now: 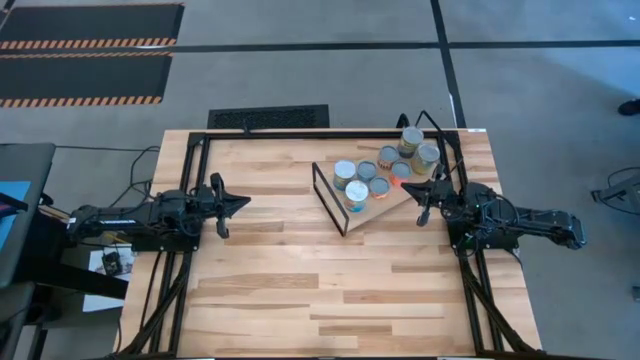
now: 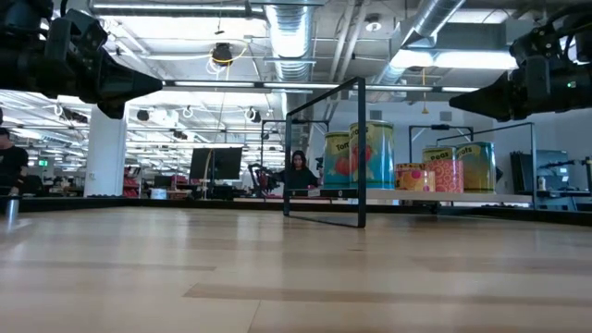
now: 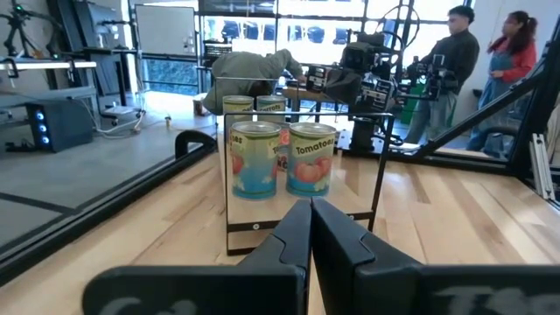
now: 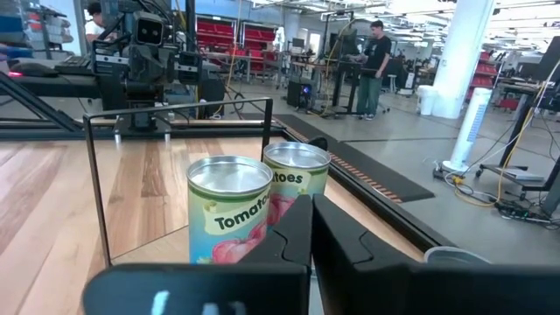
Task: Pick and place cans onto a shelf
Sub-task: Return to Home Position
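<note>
High view: cans (image 1: 379,186) near end effector (image 1: 421,205)

Arms (image 1: 130,215) matte blk; left claw (image 3: 309,206), right claw (image 4: 311,199) wedge-tipped.

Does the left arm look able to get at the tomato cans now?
Probably not head-on: the black wire frame stands between the left hand and the tomato cans; above them looks free.

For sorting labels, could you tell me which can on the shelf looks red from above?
The small red cylindrical tin mid-cluster on the light-wood shelf; the others show silver tops.
</note>
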